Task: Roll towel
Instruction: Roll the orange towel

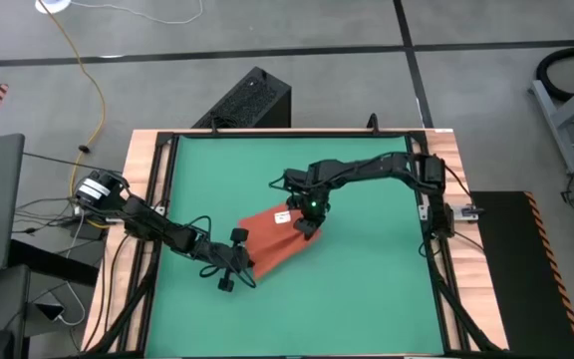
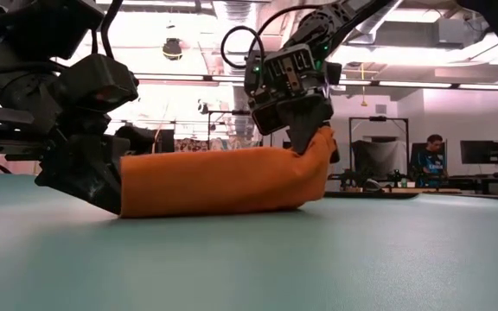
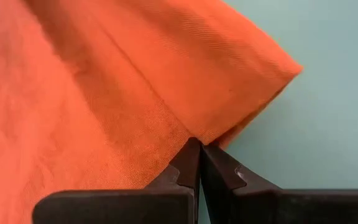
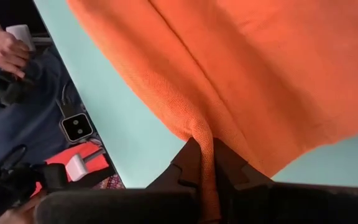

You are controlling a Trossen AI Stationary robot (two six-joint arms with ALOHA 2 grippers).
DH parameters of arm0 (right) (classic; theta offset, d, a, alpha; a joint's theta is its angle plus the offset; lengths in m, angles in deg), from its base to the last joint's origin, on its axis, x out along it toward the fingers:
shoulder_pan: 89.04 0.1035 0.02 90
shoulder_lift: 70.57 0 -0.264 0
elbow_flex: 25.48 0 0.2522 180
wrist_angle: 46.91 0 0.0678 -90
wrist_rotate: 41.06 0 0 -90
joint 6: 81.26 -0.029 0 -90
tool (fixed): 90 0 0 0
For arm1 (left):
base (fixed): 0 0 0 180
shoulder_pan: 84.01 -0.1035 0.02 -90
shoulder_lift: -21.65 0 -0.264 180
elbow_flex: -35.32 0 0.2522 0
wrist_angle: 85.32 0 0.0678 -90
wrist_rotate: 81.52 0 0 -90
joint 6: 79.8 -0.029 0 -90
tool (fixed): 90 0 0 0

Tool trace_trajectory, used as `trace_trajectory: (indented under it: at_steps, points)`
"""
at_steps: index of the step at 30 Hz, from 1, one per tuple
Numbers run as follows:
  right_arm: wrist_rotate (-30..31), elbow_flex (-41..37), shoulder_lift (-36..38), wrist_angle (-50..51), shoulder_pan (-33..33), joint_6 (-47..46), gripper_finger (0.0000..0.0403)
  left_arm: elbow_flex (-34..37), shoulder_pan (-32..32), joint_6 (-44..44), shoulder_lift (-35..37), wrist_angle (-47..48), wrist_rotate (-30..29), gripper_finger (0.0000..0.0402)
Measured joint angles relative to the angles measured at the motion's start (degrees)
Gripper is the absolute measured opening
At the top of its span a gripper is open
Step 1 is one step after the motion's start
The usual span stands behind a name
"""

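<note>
The towel (image 1: 272,239) lies near the middle of the green mat (image 1: 367,299) on the surface, partly folded over so that a thick, rounded fold runs between the two arms. The left end effector (image 1: 242,264) is clenched on the towel's near-left corner; the left wrist view shows its fingers pressed together with cloth pinched at their tips. The right end effector (image 1: 307,221) is at the near-right corner, grasping a pleat of fabric that runs down between its nearly closed fingers. In the low view the towel (image 2: 219,181) sags between the two grips, its right end lifted slightly higher than the left.

The main risk is probably uneven travel: if one arm leads the other, the fold would skew and the roll would come out cone-shaped. The left pinch looks shallow, right at the fingertips, so tension could pull that corner free. Pulling the arms apart would flatten the fold instead of rolling it.
</note>
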State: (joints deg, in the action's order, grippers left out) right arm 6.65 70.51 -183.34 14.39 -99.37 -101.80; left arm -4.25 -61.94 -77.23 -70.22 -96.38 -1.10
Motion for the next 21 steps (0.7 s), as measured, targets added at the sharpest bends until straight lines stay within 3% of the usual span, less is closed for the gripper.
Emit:
trace_trajectory:
  at_steps: [21]
  points:
    - [0.37,0.0,0.0,-5.08,-2.21,1.19,0.0029,0.09,0.02,-4.83,-0.07,-2.08,-0.67,0.0]
